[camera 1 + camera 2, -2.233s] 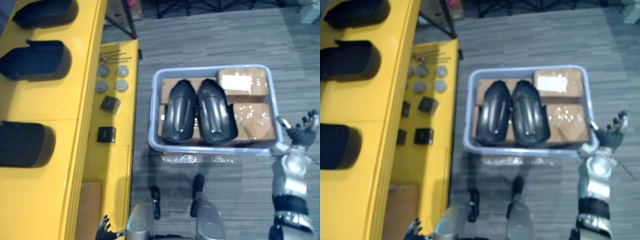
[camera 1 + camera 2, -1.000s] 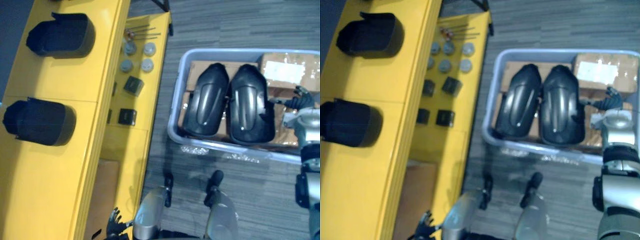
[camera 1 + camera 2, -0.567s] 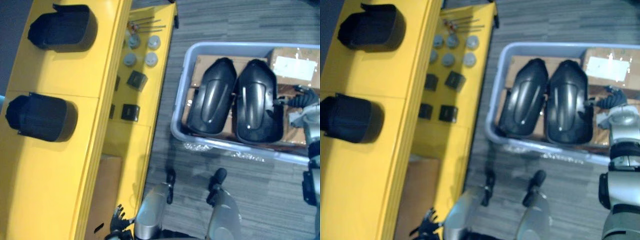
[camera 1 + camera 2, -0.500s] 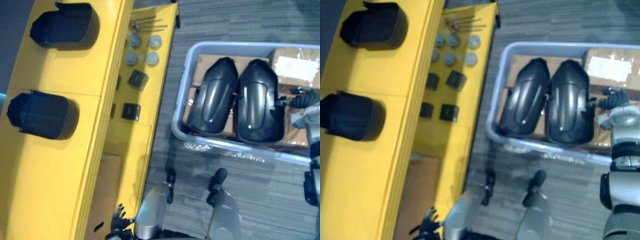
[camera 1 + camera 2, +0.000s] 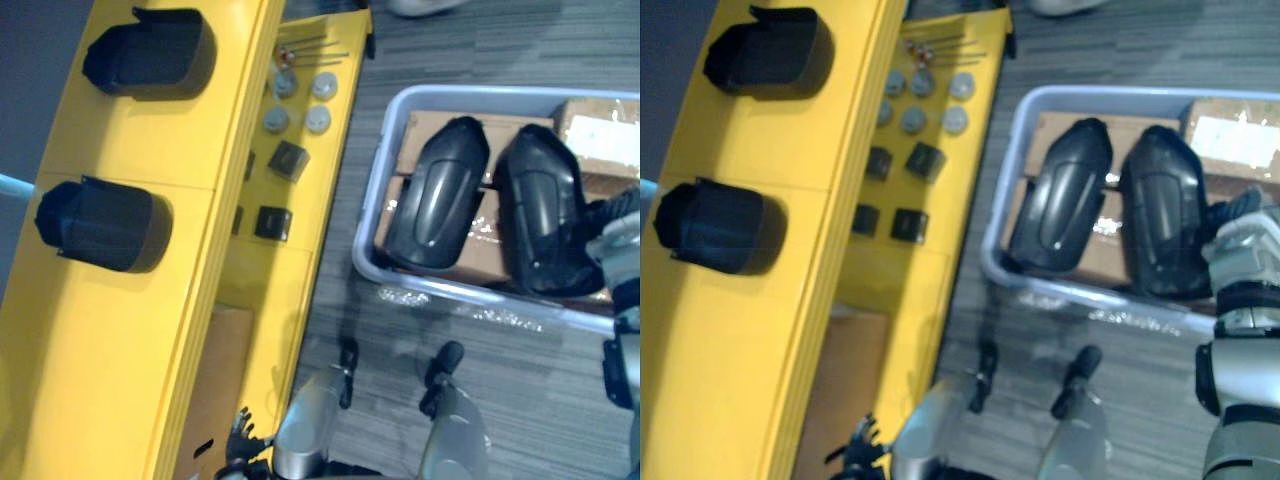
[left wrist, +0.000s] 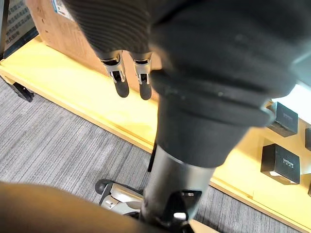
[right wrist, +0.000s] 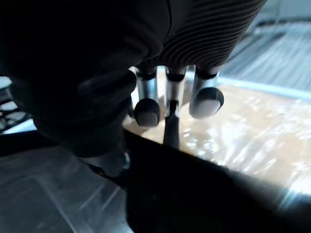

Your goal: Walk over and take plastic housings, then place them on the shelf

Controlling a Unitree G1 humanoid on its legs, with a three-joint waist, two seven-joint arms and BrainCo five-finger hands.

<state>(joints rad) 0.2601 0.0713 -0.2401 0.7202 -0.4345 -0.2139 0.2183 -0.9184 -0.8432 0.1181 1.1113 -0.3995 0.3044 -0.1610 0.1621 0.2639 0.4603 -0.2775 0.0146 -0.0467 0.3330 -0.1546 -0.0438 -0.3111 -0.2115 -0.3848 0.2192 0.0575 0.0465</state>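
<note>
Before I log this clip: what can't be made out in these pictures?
- Right hand on the right housing: whether it has a hold. In the right wrist view the dark hand cover blocks the contact; in the eye views it is too small.
- Boxes in the bin: mostly covered by the housings, and cut off by the right edge of the eye views.
- Small parts on the lower shelf: too small to identify in the eye views.

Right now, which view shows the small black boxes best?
Right eye view: four black boxes lie clear. In the left eye view the upper shelf half hides the left pair; the left wrist view catches a few.
</note>
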